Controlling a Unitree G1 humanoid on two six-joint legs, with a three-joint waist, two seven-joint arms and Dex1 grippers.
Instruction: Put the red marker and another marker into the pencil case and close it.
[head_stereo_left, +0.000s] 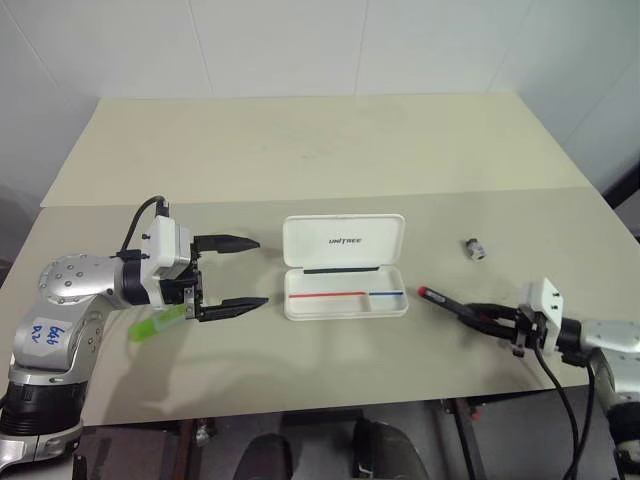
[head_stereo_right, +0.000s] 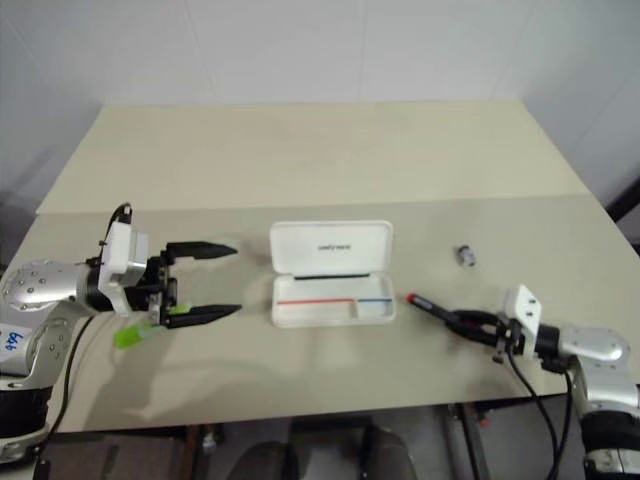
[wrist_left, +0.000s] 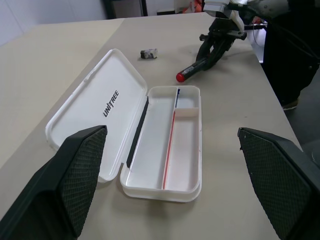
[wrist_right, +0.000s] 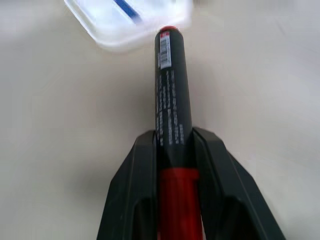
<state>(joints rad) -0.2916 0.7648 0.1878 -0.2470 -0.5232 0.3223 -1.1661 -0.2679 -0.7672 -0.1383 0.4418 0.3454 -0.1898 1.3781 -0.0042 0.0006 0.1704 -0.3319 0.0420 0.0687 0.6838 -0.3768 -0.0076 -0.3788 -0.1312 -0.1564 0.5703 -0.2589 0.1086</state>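
Observation:
The white pencil case (head_stereo_left: 345, 298) lies open at the table's middle, its lid (head_stereo_left: 343, 240) folded back, red and blue stripes inside, nothing in its tray. My right gripper (head_stereo_left: 472, 313) is to its right, shut on the red marker (head_stereo_left: 443, 301). The black barrel (wrist_right: 172, 100) sticks out past the fingers, its red end pointing at the case. The green marker (head_stereo_left: 155, 323) lies on the table under my left wrist. My left gripper (head_stereo_left: 261, 271) is open just left of the case, aimed at it, with nothing between its fingers (wrist_left: 75, 175).
A small grey metal piece (head_stereo_left: 474, 248) lies on the table to the right of the case, behind the red marker. The beige table (head_stereo_left: 320, 150) reaches far back to a white wall. Its front edge runs just below both arms.

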